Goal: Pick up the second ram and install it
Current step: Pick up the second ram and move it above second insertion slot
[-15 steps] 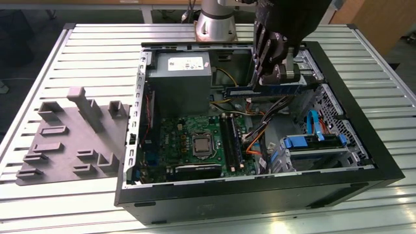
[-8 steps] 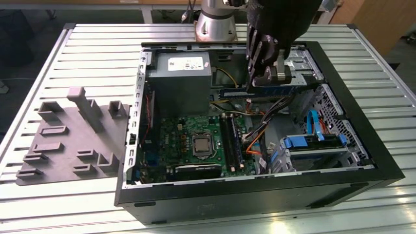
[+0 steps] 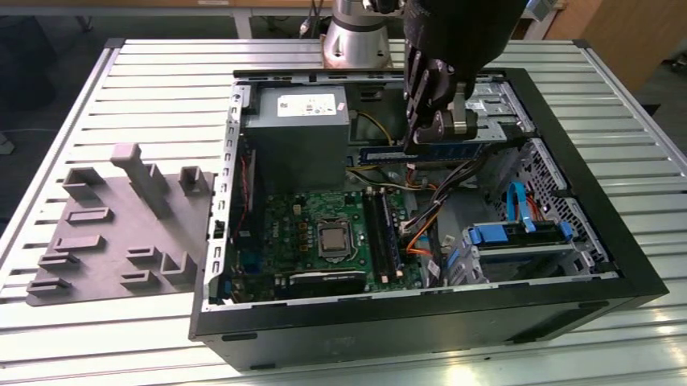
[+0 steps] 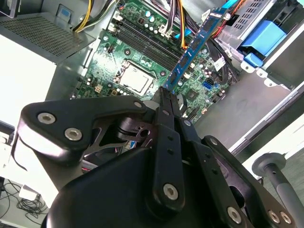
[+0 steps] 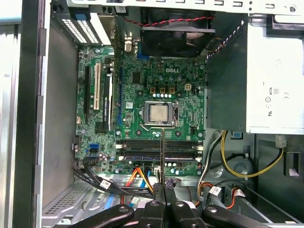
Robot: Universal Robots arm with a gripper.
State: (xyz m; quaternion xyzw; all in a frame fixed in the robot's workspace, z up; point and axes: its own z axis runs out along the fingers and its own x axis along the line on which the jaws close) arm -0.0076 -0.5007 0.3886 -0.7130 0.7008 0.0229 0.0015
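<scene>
Exterior view: second ram (image 3: 429,153) clamped in closed gripper (image 3: 442,137), upper centre of frame, above open computer case (image 3: 429,334). Pickup judged done. Stick not yet seated in black memory slots (image 3: 378,233) on motherboard (image 3: 301,213); installation outstanding.

Slatted table (image 3: 161,80), computer case (image 3: 429,326), gray fixture (image 3: 108,233)
</scene>
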